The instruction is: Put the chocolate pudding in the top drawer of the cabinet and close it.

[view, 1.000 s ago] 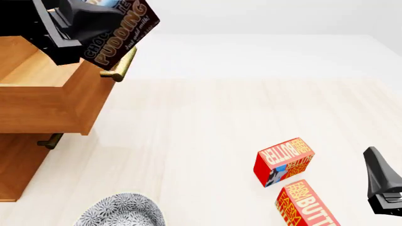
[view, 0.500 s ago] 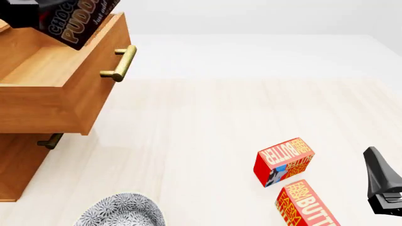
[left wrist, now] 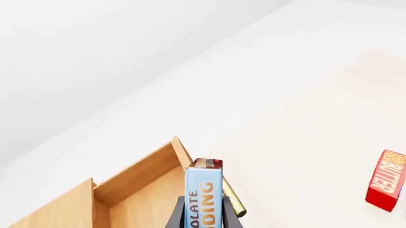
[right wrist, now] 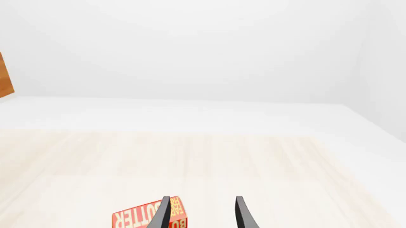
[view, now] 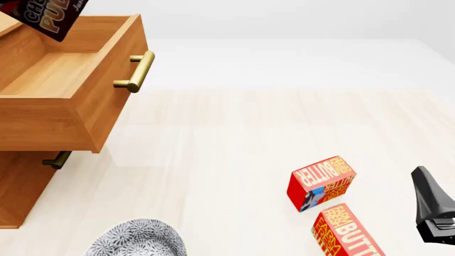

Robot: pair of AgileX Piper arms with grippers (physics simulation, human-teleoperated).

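Above the open top drawer (view: pixel 67 80), at the far left edge of the front view, the chocolate pudding (view: pixel 48 16) hung tilted, only its lower corner in that picture. The left wrist view showed the box (left wrist: pixel 204 194) edge-on, clenched between the two dark fingers of the left pincer (left wrist: pixel 204 219), with the drawer's inside (left wrist: pixel 136 199) just beneath and beside it.

Judging by that, the task stood at about its middle: the drawer was pulled out of the cabinet (view: pixel 18 186), the box was lifted and carried over the opening, but it was not yet set down and the drawer was not yet pushed shut. What was left was to lower and release the box inside, then press the front with its brass handle (view: pixel 137 71) back in.

As for containers, the top drawer's wooden floor looked bare as far as it showed; its back part was out of view. The lower drawer stayed shut behind its own handle (view: pixel 55 159). A patterned bowl (view: pixel 138 238) at the near edge of the counter (view: pixel 235 133) was cut off by the frame, and nothing showed in the visible part.

The right pincer (right wrist: pixel 201 213) hung idle near two butter boxes (view: pixel 321 182), its fingers parted and grasping nothing.
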